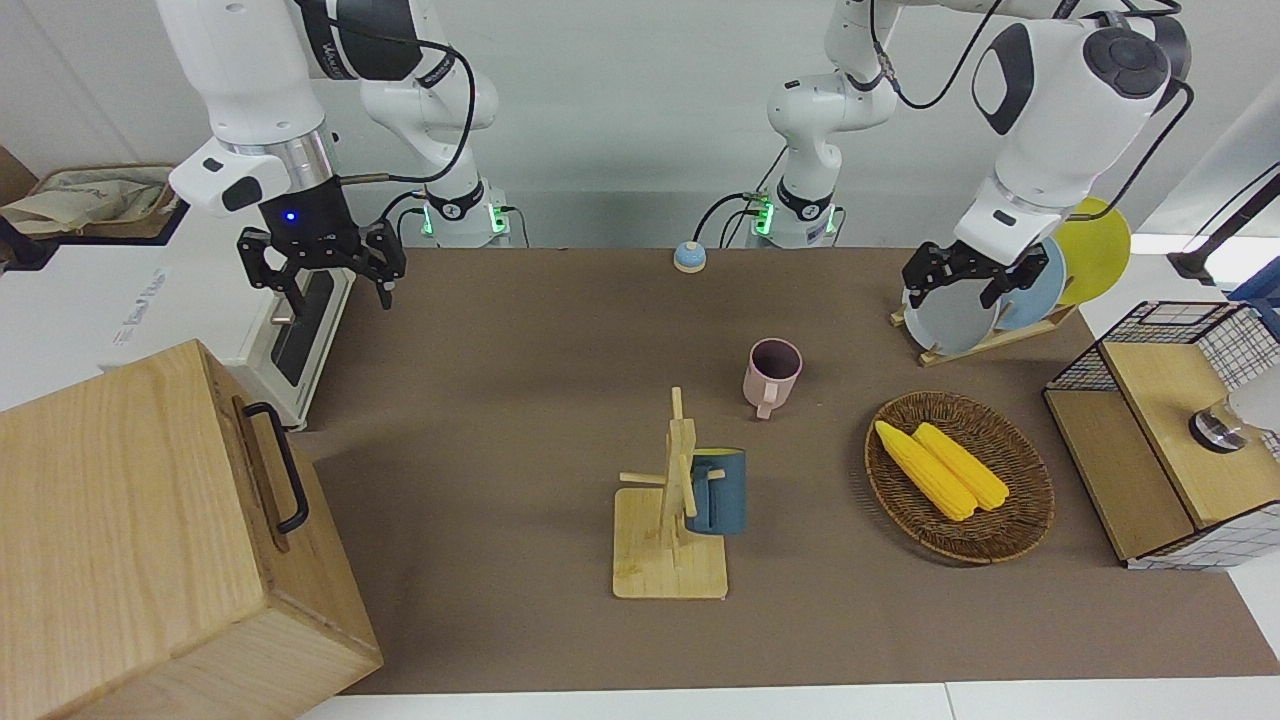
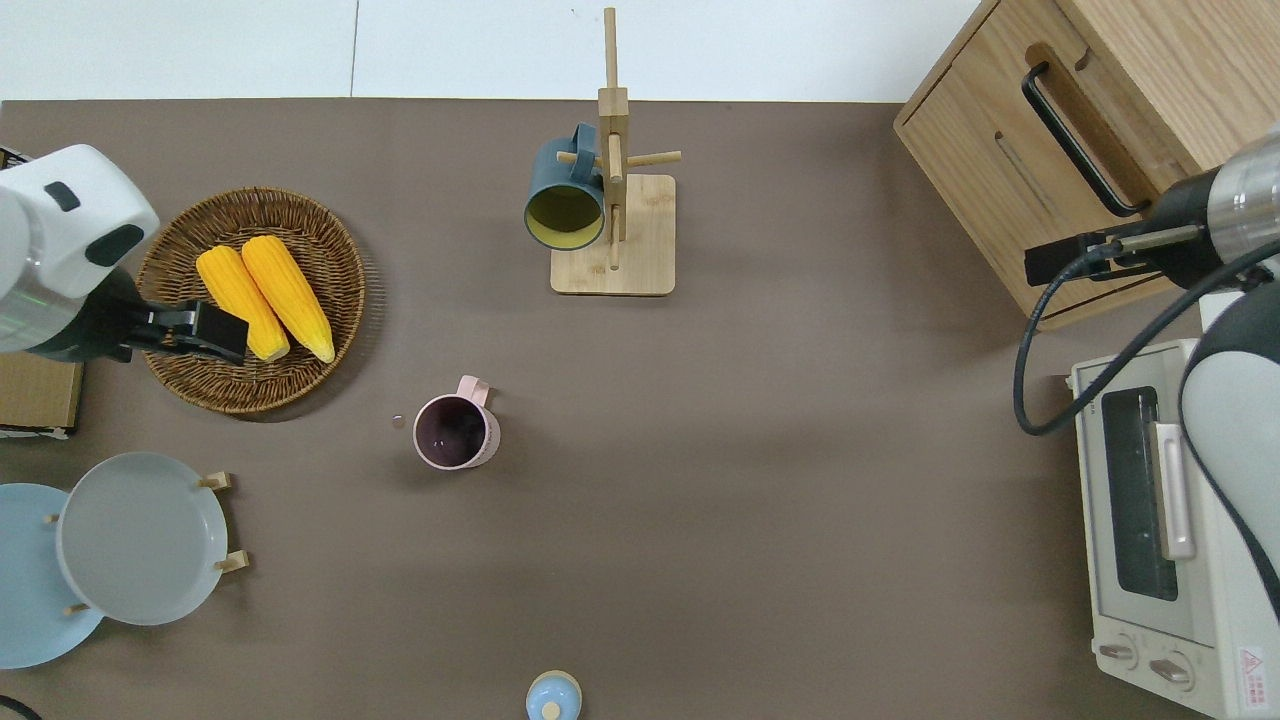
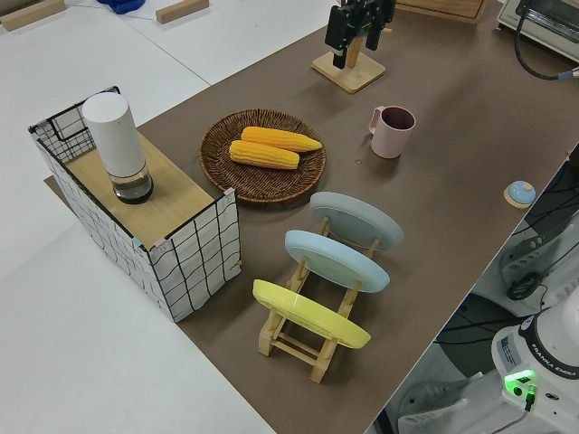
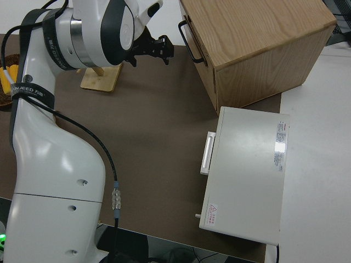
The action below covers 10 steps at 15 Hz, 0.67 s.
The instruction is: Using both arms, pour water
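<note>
**Desk:** Where did the cups stand when the frame was taken?

**Photographer:** The pink mug (image 2: 457, 432) stood upright near the middle of the tabletop (image 2: 780, 470), its handle pointing toward the edge farthest from the robots. The blue mug (image 2: 565, 195) hung on its side from a wooden rack (image 2: 630, 255) at the middle of that farthest edge, with its mouth turned back toward the robots.

**Desk:** And the arms?

**Photographer:** Both were up in the air. The left gripper (image 1: 960, 290) hung over the rim of the basket (image 2: 300, 385) of corn, its fingers spread wide and empty. The right gripper (image 1: 325, 285), equally wide and empty, hung over the tabletop's edge at the right arm's end, about where the wooden box (image 1: 130, 500) meets the toaster oven (image 2: 1150, 520).

**Desk:** Which arm was better placed?

**Photographer:** The left, by my reading. The pink mug lay from it toward the tabletop's middle and the robots' edge, much nearer than to the right gripper. The blue mug was well apart from both.

**Desk:** Did the views differ?

**Photographer:** The overhead view looked into both mugs, though I couldn't tell if either held water. The front view showed how wide the fingers were spread. Only the left side view showed the whole white canister (image 3: 113, 136) atop the wire-grid box (image 3: 185, 249) at the corner by the left arm, possibly the water source.
</note>
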Each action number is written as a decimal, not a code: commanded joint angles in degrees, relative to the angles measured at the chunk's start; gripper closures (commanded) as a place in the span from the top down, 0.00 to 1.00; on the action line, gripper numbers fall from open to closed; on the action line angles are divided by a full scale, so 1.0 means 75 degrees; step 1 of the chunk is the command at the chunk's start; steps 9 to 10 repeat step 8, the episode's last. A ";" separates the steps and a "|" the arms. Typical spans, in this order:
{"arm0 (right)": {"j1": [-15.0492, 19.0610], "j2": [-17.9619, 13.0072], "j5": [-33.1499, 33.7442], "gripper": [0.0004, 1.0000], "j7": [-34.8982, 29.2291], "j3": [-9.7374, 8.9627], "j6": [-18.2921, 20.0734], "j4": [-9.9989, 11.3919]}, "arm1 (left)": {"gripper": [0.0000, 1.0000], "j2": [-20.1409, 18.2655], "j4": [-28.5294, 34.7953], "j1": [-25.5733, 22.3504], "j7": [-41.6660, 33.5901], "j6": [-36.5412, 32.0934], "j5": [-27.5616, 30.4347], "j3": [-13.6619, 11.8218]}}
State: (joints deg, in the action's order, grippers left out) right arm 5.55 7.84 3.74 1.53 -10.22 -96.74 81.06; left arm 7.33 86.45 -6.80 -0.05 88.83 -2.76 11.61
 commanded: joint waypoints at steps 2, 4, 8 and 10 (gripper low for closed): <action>0.0127 -0.0107 -0.0088 0.99 0.0136 -0.0090 -0.0051 0.0090 | 1.00 -0.0191 0.0005 0.0509 -0.0064 -0.0418 0.0189 -0.0212; 0.0127 -0.0119 -0.0088 0.99 0.0136 -0.0090 -0.0051 0.0090 | 1.00 -0.0286 -0.0007 0.0427 -0.0006 -0.0442 0.0693 -0.0154; 0.0127 -0.0107 -0.0088 0.99 0.0136 -0.0090 -0.0051 0.0090 | 1.00 -0.0356 0.0005 0.0438 0.0018 -0.0442 0.0707 -0.0107; 0.0127 -0.0107 -0.0088 0.99 0.0136 -0.0090 -0.0051 0.0090 | 1.00 -0.0356 0.0005 0.0438 0.0018 -0.0442 0.0707 -0.0107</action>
